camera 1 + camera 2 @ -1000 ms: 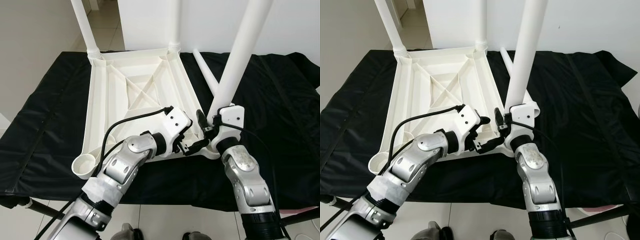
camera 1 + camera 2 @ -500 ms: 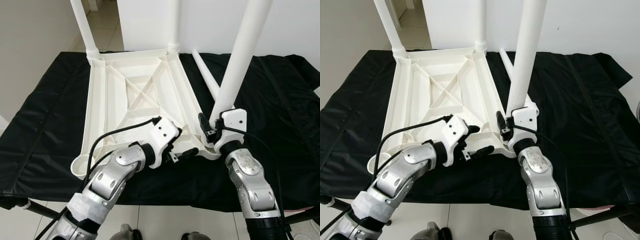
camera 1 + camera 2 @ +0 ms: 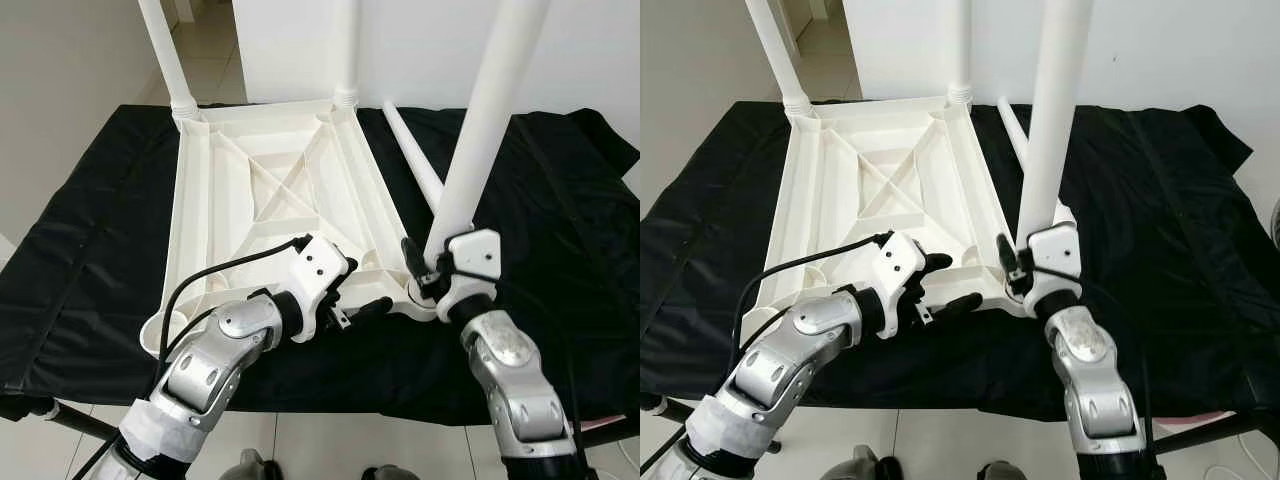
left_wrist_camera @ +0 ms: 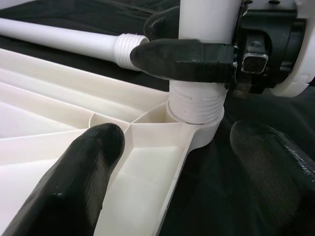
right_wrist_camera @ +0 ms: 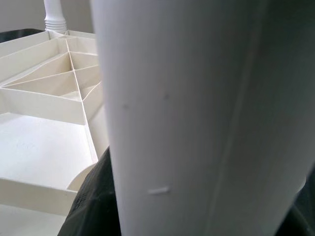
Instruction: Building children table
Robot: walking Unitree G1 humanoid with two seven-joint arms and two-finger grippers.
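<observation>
The white children's table top (image 3: pixel 260 190) lies upside down on a black cloth. Two legs (image 3: pixel 165 50) stand screwed into its far corners. A third white leg (image 3: pixel 480 130) stands nearly upright in the near right corner socket (image 4: pixel 194 105). My right gripper (image 3: pixel 425 272) is shut on this leg just above its threaded base. My left gripper (image 3: pixel 355 293) is open at the top's near edge, a little left of that socket. One of its fingers (image 4: pixel 93 162) is over the ribs, the other over the cloth. A fourth leg (image 3: pixel 410 150) lies loose on the cloth.
The near left corner socket (image 3: pixel 165 330) holds no leg. The black cloth (image 3: pixel 560 220) covers the work table and hangs over its front edge. White walls and pale floor tiles surround the table.
My left gripper has drawn back leftward along the near edge, away from the leg's base. The right gripper keeps its hold, and the leg stands slightly more upright.
</observation>
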